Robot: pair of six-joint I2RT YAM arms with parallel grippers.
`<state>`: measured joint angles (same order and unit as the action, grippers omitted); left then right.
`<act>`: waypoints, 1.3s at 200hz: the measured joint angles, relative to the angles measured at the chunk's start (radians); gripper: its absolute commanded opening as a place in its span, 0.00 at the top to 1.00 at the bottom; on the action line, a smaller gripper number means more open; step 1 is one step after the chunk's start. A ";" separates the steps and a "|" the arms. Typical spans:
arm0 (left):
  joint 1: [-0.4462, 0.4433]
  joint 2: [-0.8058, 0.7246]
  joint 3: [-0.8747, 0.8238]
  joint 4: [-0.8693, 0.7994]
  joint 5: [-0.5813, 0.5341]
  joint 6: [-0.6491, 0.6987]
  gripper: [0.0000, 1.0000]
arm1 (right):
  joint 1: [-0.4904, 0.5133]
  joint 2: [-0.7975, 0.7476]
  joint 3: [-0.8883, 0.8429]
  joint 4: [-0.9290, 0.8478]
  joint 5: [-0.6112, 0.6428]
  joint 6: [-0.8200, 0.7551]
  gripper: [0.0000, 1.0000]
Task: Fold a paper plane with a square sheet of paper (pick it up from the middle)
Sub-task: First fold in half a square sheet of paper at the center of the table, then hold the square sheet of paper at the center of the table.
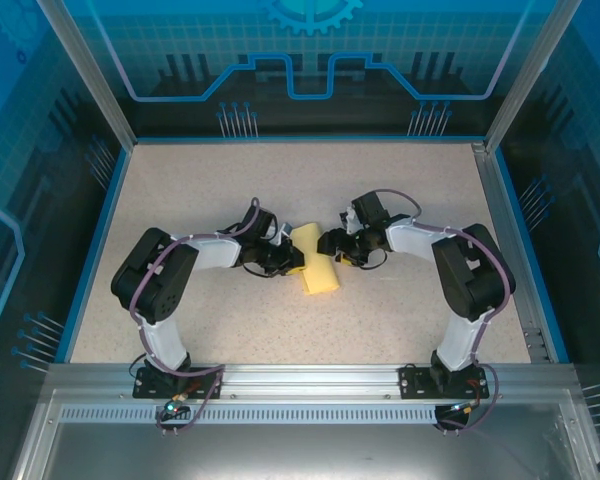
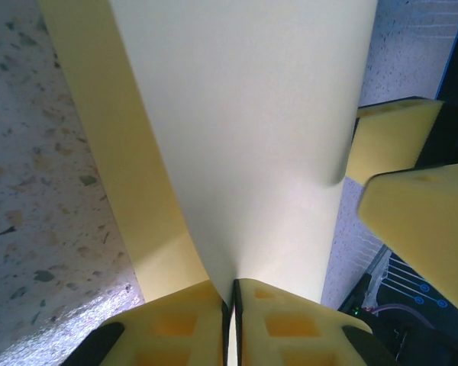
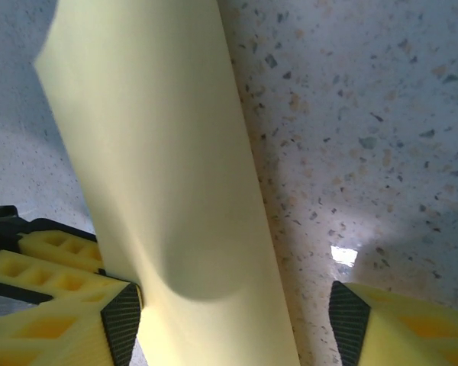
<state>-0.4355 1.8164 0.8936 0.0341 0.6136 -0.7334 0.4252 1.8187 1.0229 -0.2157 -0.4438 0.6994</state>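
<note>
**Paper pinched on one side, fold at risk of going crooked**

The left gripper is pinching the yellow sheet of paper between closed fingers. The right gripper is standing open with a finger on either side of the sheet. If those jaws clamp on the rounded bulge, the sheet could crumple or crease off-line, and a tug between the arms could tear it. The paper is sitting mid-table between both grippers, doubled over and bowing in a soft curve, plain and unmarked.
</note>
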 measured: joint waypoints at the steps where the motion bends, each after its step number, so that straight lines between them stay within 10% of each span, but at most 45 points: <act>1: 0.000 0.000 0.000 0.000 0.000 0.000 0.85 | 0.000 0.000 0.000 0.000 0.000 0.000 0.35; 140: 0.015 0.000 0.015 -0.082 -0.007 0.058 0.82 | 0.029 -0.075 -0.219 0.189 -0.067 0.158 0.64; 260: 0.015 0.001 0.061 -0.121 -0.007 0.120 0.87 | 0.053 -0.134 -0.250 0.184 0.003 0.219 0.39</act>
<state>-0.4206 1.8175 0.9543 -0.0872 0.6064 -0.6136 0.4782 1.6848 0.7731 -0.0319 -0.4412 0.9180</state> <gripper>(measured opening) 0.127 0.582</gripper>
